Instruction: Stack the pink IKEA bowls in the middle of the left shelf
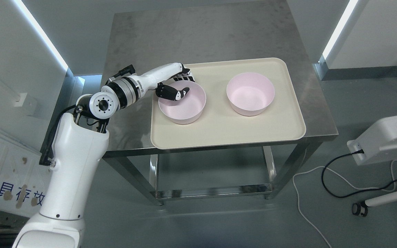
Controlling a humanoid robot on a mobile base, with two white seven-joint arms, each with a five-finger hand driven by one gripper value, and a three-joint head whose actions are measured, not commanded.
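Two pink bowls stand upright on a cream tray (226, 134) on a steel table. The left pink bowl (184, 108) has my left hand (177, 86) at its far-left rim: the thumb (174, 93) lies inside the bowl and the other fingers curl behind the outer wall, pinching the rim. The bowl still sits on the tray. The right pink bowl (250, 93) stands apart, untouched, about a bowl's width to the right. My left arm comes in from the lower left. My right arm does not show.
The steel table (198, 34) has bare surface behind the tray and a narrow strip on its left. Beneath it is a lower rail. White equipment (388, 137) with black and white cables lies on the floor at the right.
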